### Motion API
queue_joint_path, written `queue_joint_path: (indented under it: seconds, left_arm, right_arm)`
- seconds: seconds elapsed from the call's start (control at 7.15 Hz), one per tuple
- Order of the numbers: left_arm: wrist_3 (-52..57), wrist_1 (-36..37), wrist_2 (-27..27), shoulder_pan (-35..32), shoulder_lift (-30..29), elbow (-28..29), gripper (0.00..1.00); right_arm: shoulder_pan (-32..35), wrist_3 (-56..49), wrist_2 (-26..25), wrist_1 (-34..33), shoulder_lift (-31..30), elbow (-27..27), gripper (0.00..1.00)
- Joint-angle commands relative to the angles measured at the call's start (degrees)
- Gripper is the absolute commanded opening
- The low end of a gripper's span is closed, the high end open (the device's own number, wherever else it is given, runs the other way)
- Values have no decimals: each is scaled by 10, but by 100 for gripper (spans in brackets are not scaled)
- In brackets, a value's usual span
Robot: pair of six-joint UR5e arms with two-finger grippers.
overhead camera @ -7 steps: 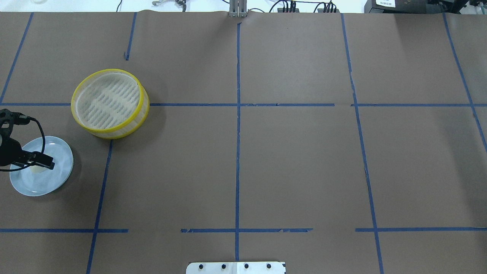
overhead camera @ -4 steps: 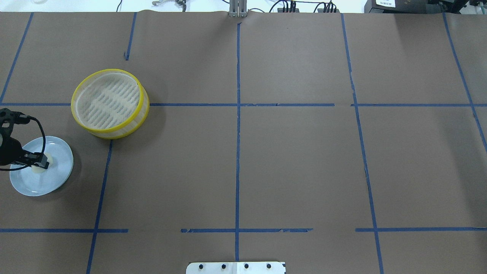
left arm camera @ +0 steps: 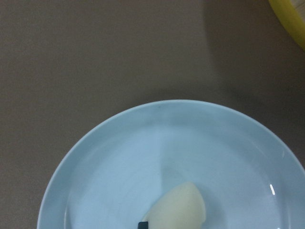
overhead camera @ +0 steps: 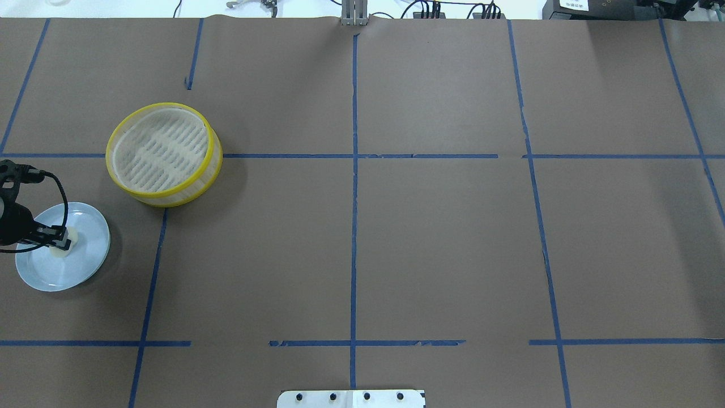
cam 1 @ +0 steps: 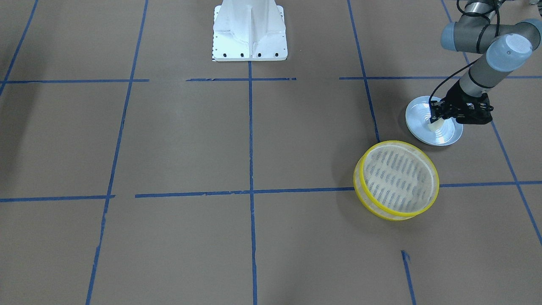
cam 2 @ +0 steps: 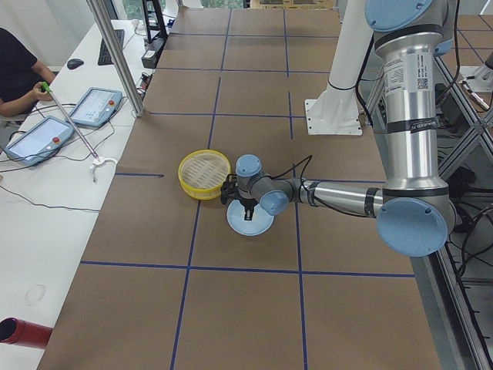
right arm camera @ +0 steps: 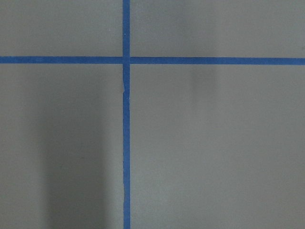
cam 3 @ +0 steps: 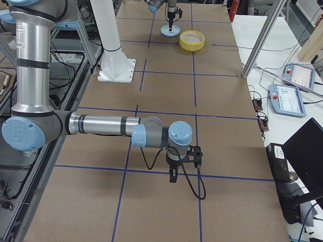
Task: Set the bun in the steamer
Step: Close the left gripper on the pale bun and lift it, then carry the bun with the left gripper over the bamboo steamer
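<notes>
The cream-white bun is over the pale blue plate at the table's left edge. My left gripper is shut on the bun, which also shows in the front view between the black fingers. In the left wrist view the bun sits low in frame over the plate. The yellow-rimmed steamer stands empty, just beyond the plate and apart from it. My right gripper shows only in the right side view, so I cannot tell its state.
Brown paper with blue tape lines covers the table. The white robot base stands at the near middle edge. The steamer's yellow rim shows in the corner of the left wrist view. The right wrist view shows only a tape cross.
The left gripper's fingers have closed in on the bun over the plate and drawn slightly to the left. The steamer has not moved.
</notes>
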Motion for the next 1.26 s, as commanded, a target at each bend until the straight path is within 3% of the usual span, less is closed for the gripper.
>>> queue_joint_path:
  seconds: [0.0,0.14,0.42,0.84,1.12]
  left_arm:
    - [4,6,-6,-3,5,-27,22]
    - [4,23,-9,-7,5,-49,18]
    - [57,151,-9,-25,-7,-111,16]
    - [145,423,-2,-101,-216,-110,17]
    - [147,457,-3,-114,-298,-62,17]
  right_arm:
    - [0,0,0,0,0,0,100]
    - [0,0,0,0,0,0,100]
    - [0,0,0,0,0,0,100]
    - [1,0,0,0,0,0,100]
    - [1,0,0,0,0,0,100]
